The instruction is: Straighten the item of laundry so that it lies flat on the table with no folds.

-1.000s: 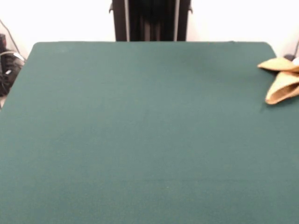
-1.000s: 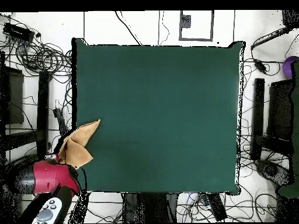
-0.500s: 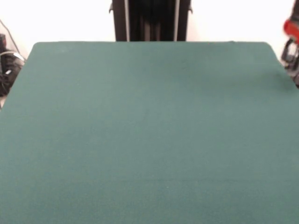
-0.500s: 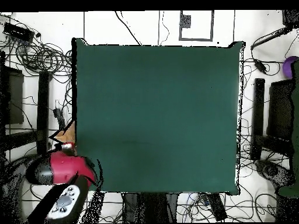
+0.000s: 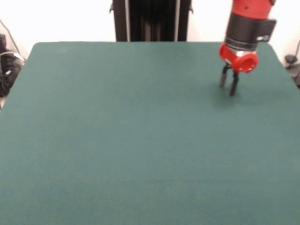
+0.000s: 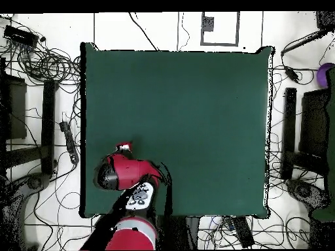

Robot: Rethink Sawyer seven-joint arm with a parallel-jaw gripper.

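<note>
One red arm (image 5: 243, 28) over green table (image 5: 117, 140), fingers (image 5: 228, 84) slightly parted, holding nothing

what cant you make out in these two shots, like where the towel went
- The towel: neither view shows it on the table.
- Front view: the gripper hangs open with nothing between its fingers; the arm above is cut off by the top edge.
- Overhead view: the arm hides the part of the table beneath it.
- Overhead view: whether the towel lies among the floor cables cannot be told.
</note>
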